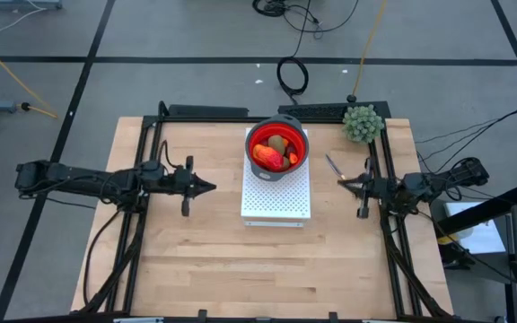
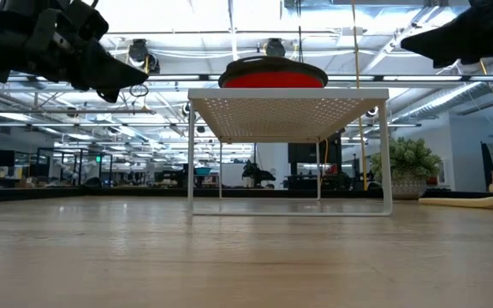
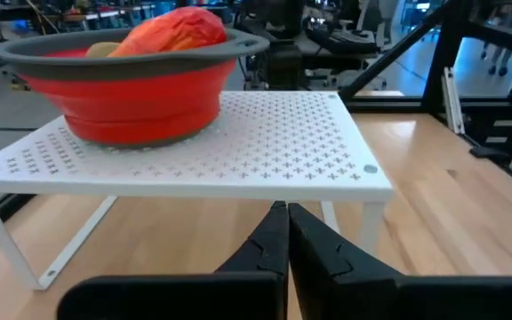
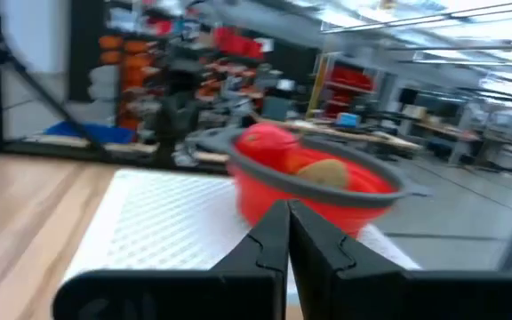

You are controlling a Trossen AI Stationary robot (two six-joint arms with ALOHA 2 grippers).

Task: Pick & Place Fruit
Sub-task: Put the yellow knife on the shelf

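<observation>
A red bowl with a grey rim stands on a white perforated rack at the table's far middle. The fruit lies piled inside it: a red-orange oblong piece and brown-green ovals. My left gripper hovers shut left of the rack, pointing level at it. My right gripper hovers shut right of the rack, also pointing toward it. Neither holds anything.
A green spiky ball plant stands at the far right corner. A yellow-handled knife lies on the table right of the rack, with its handle near my right gripper. Bare wood stretches across the near half of the table.
</observation>
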